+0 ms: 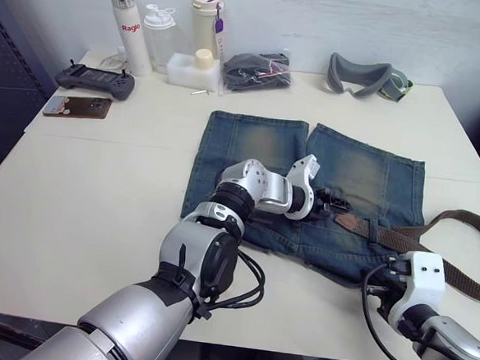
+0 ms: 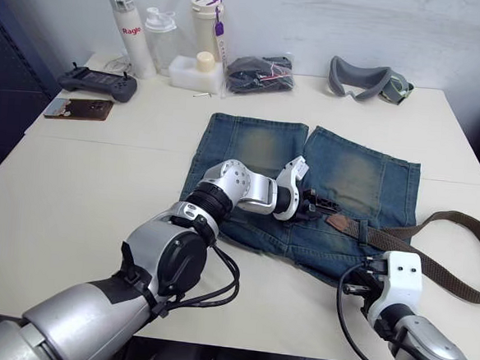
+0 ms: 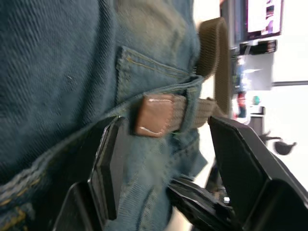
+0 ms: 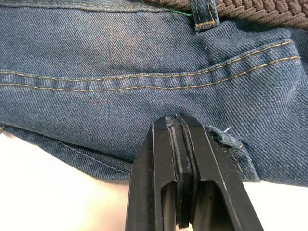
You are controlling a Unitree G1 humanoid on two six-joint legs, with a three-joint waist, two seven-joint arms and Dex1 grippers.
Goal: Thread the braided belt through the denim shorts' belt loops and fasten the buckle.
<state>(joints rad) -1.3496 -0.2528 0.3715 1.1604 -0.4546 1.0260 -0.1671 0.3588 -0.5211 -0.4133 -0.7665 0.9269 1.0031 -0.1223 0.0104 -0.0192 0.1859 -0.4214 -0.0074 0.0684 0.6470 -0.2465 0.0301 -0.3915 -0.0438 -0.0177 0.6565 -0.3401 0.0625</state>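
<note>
The left pincer (image 3: 163,159) is gaping wide around the belt (image 1: 401,234) tip, a limp strap best pinched there, while the right pincer (image 4: 179,144) is pressing closed on the soft shorts (image 4: 120,62).

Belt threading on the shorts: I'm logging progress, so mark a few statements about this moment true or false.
1. The left gripper is open around the braided belt's tan leather tip. True.
2. The belt passes under at least one belt loop. True.
3. The right gripper is wide open over bare table. False: it is shut at the edge of the denim shorts.
4. The belt lies wholly on the shorts. False: its long end trails onto the table at the robot's right.
</note>
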